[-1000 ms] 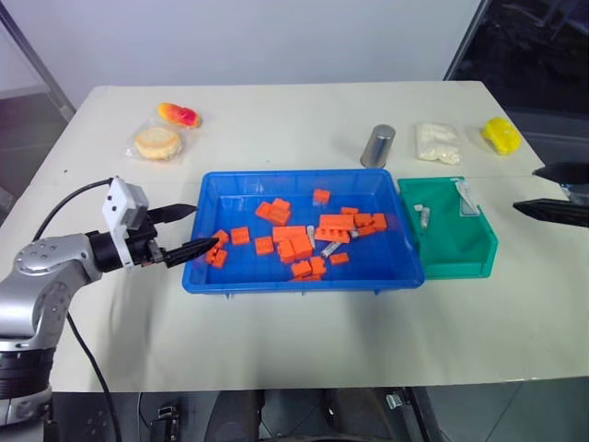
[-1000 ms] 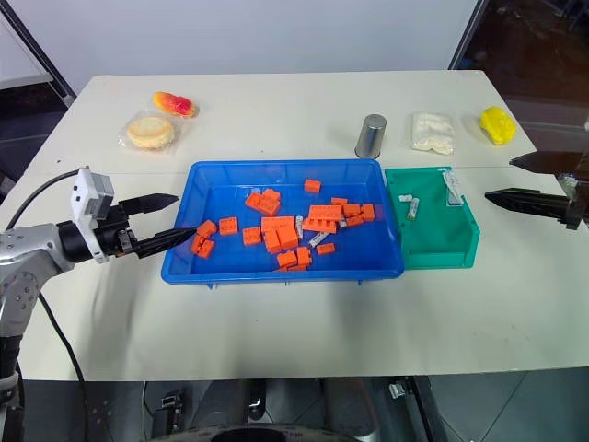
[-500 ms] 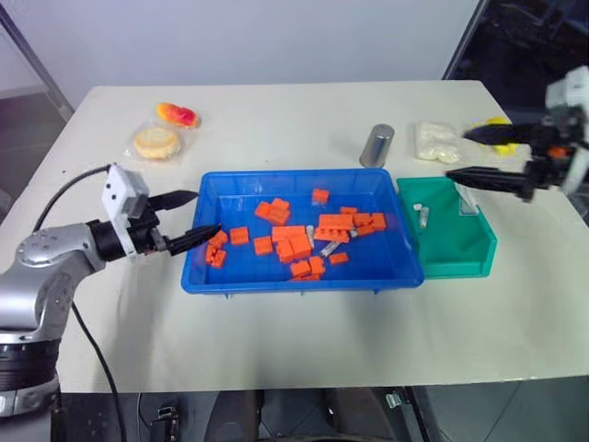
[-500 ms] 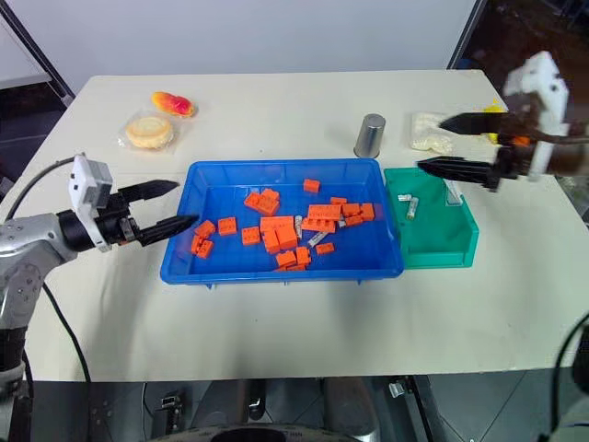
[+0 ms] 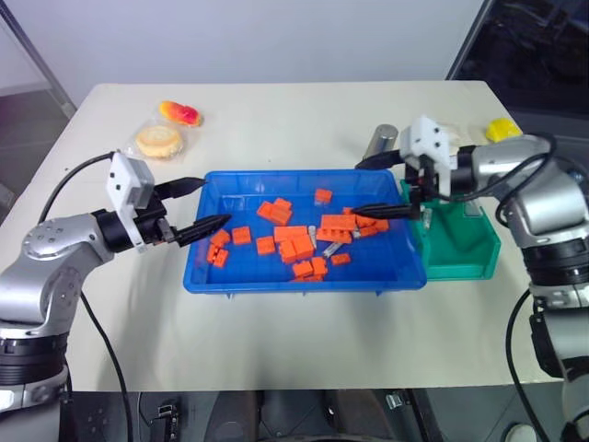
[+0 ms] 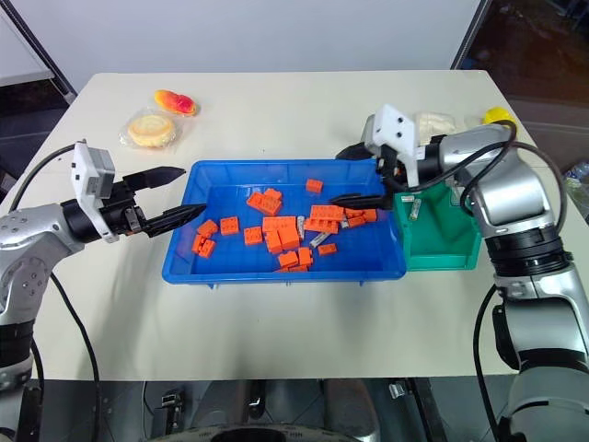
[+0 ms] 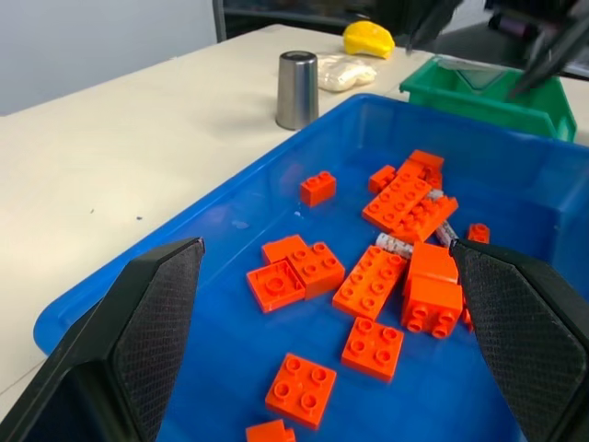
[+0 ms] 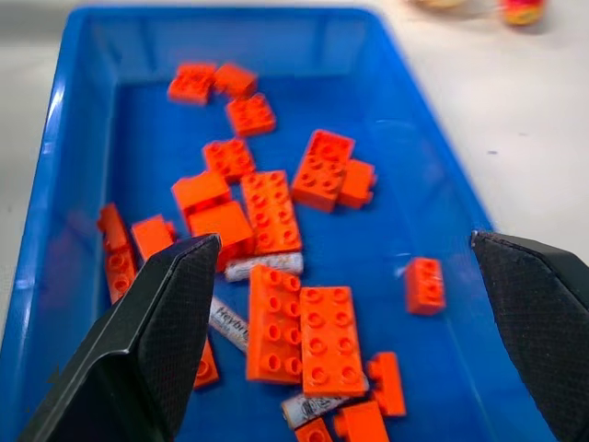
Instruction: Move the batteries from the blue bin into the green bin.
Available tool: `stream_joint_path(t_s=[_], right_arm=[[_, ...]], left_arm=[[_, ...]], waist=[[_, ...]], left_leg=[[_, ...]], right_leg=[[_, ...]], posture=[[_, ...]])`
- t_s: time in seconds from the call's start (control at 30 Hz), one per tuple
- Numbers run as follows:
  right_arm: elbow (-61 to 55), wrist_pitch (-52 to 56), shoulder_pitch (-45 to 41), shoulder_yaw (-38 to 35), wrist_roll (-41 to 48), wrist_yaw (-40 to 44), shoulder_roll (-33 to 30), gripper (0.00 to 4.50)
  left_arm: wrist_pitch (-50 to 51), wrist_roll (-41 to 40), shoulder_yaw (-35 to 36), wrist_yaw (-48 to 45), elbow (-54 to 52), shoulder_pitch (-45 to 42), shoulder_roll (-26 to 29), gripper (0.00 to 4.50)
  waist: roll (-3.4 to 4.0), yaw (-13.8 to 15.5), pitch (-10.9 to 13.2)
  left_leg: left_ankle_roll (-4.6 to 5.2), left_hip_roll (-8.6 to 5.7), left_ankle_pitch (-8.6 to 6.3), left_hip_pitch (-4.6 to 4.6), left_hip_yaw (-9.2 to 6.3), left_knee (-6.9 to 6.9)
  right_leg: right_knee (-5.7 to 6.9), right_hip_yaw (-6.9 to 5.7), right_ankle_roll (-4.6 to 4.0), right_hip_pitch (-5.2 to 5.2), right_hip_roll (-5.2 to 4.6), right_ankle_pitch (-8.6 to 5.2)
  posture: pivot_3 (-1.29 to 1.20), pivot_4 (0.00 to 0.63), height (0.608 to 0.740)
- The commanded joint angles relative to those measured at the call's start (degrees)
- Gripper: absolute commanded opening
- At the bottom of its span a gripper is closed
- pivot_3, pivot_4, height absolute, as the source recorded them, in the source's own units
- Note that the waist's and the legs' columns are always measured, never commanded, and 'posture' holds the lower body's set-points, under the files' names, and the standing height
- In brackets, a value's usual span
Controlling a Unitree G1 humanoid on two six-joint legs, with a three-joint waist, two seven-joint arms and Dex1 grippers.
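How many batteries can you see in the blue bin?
3. All lie among the orange blocks near the middle of the blue bin: one battery against a long block, a second close beside it, a third at the pile's edge. Blocks may hide more.
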Motion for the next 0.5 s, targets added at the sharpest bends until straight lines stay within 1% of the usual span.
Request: stream_joint_path(t_s=[0.03, 0.2, 0.5], right_arm=[[-1.8, -3.0, 0.0, 1.8, -1.6, 1.6, 2.0, 4.46], [-2.2, -5.3, 1.6, 4.8, -4.2, 2.4, 4.2, 4.46], [5.3, -11.5, 1.7, 8.1, -11.8, -1.8, 9.6, 4.46]], left_arm=[[0.2, -0.8, 0.9, 0.9, -2.7, 0.9, -0.1, 4.50], [0.5, -1.1, 1.5, 2.5, -4.2, 2.3, -0.7, 4.50], [0.7, -1.4, 1.1, 4.8, -5.8, 3.2, -1.9, 4.50]], waist=[[0.00, -0.1, 0.0], [0.00, -0.1, 0.0], [-0.01, -0.1, 0.0]], left_leg=[[0.00, 0.00, 0.00, 0.00, -0.01, 0.00], [0.00, 0.00, 0.00, 0.00, -0.02, 0.00], [0.00, 0.00, 0.00, 0.02, -0.03, 0.03]], right_leg=[[0.01, 0.00, 0.00, 0.00, 0.00, 0.00], [0.02, -0.01, 0.00, 0.00, 0.00, 0.00], [0.06, -0.01, -0.01, 0.01, 0.00, 0.01]], posture=[[0.00, 0.150, 0.740], [0.00, 0.150, 0.740], [0.00, 0.150, 0.740]])
